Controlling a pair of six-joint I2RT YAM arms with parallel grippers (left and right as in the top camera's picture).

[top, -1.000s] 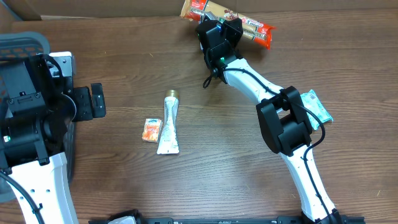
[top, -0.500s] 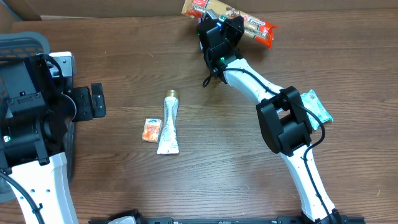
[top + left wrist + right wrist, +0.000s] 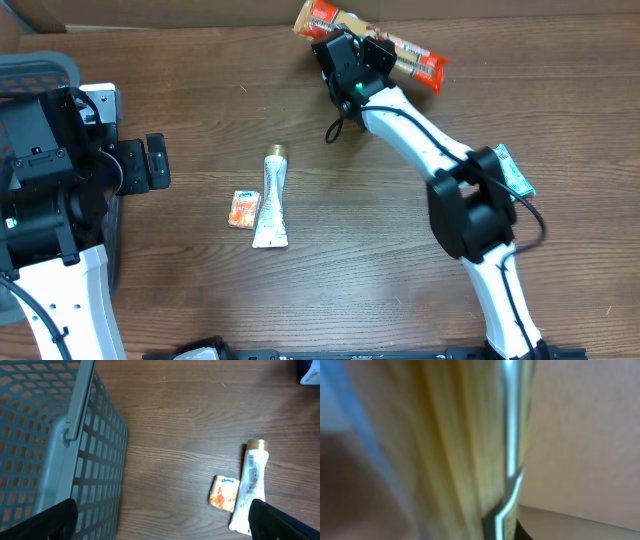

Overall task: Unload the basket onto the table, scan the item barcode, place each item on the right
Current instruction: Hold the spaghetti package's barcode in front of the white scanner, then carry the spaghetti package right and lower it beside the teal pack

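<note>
Holding a snack bar [image 3: 412, 60] tight in the right gripper [image 3: 364, 48] at the top middle, with the left gripper [image 3: 152, 163] wide open at the left edge.

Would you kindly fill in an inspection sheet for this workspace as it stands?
Surface: brown wood-grain table.
Job's things: long snack pack at the far edge; scanner only partly seen.
Clutter: white tube lying flat, small orange packet beside it; teal packet partly hidden by the right arm; grey mesh basket at left.
Grippers: left gripper open, empty; right gripper shut on the snack pack.
Cables: black cable looped near the right wrist.
Surroundings: cardboard wall behind the table.
</note>
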